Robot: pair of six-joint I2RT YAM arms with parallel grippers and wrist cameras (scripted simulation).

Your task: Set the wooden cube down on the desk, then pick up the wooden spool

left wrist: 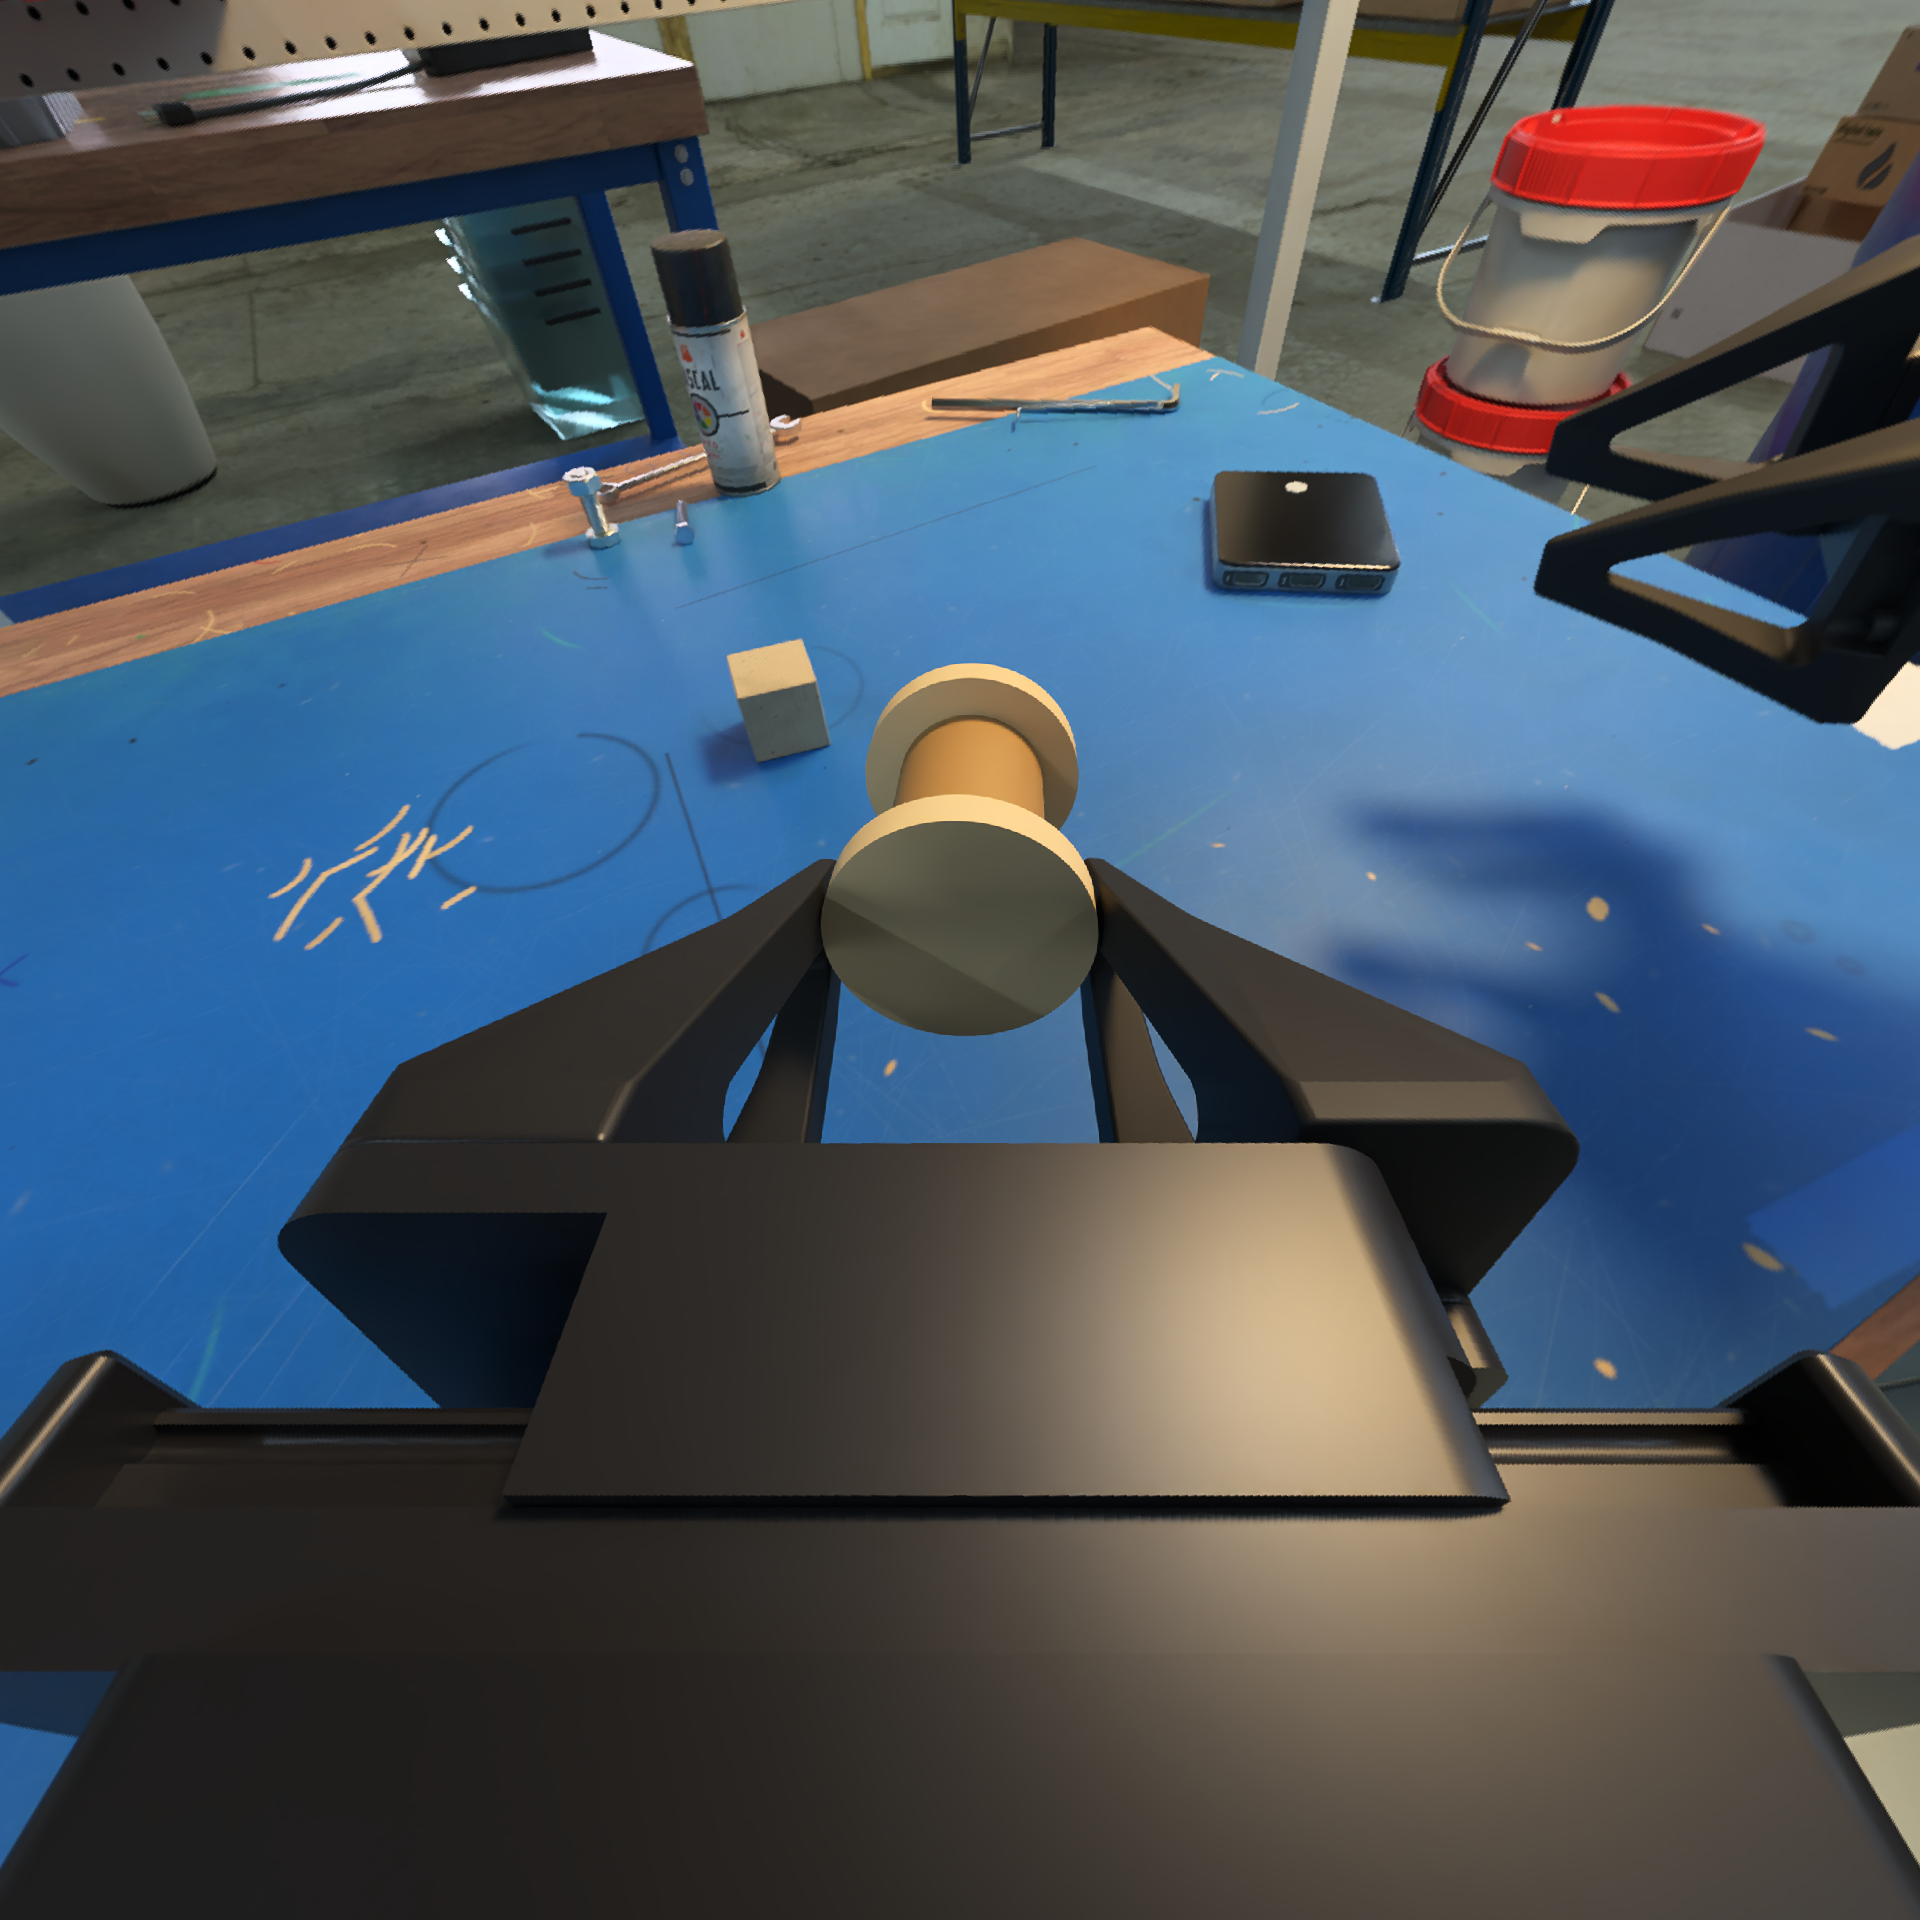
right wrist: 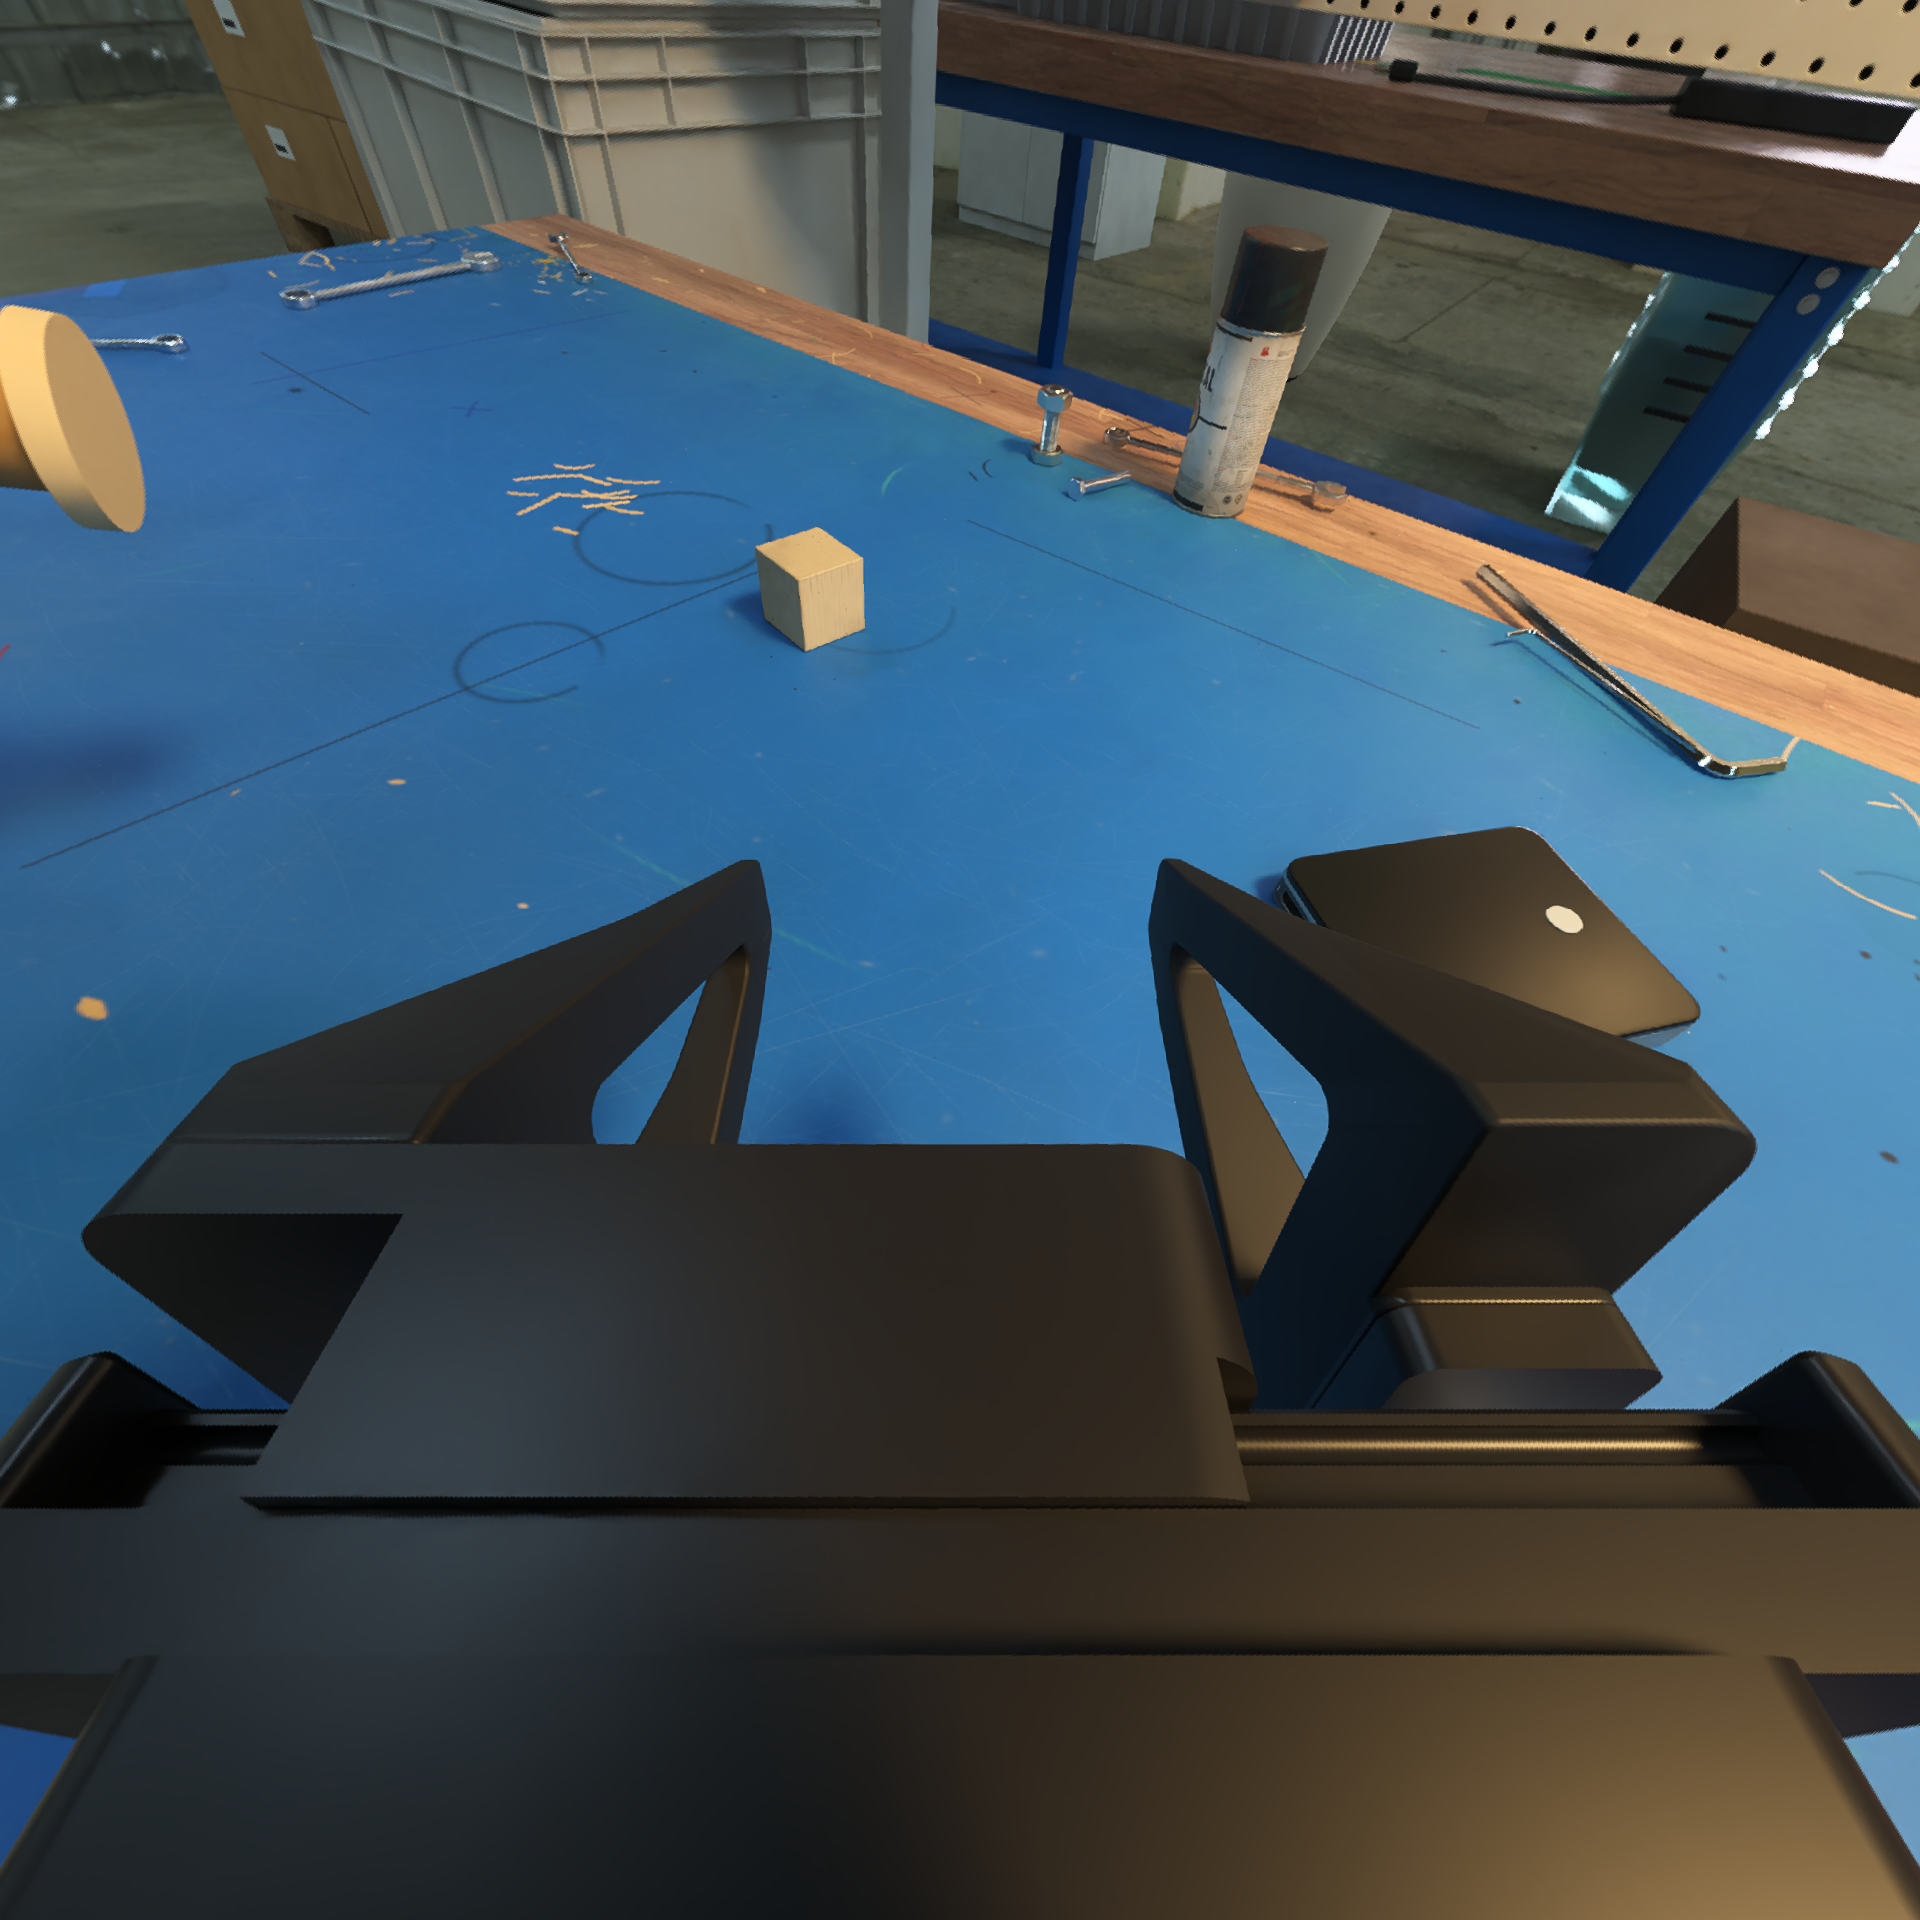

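My left gripper [left wrist: 961,904] is shut on the near flange of the wooden spool [left wrist: 961,852] and holds it above the blue desk mat [left wrist: 416,1039]. The spool lies along my fingers, its far flange pointing away. The spool's end also shows at the left edge of the right wrist view [right wrist: 73,426]. The wooden cube [left wrist: 777,698] stands free on the mat beyond the spool; it also shows in the right wrist view [right wrist: 811,587]. My right gripper [right wrist: 961,904] is open and empty above the mat, and it also shows at the right of the left wrist view [left wrist: 1704,540].
A black box [left wrist: 1299,530] lies on the mat, close to my right fingers [right wrist: 1496,935]. A spray can [left wrist: 717,364], a bolt [left wrist: 590,506], a wrench [right wrist: 390,278] and a hex key [right wrist: 1631,681] lie along the far wooden edge. Two stacked red-lidded buckets stand beyond the corner.
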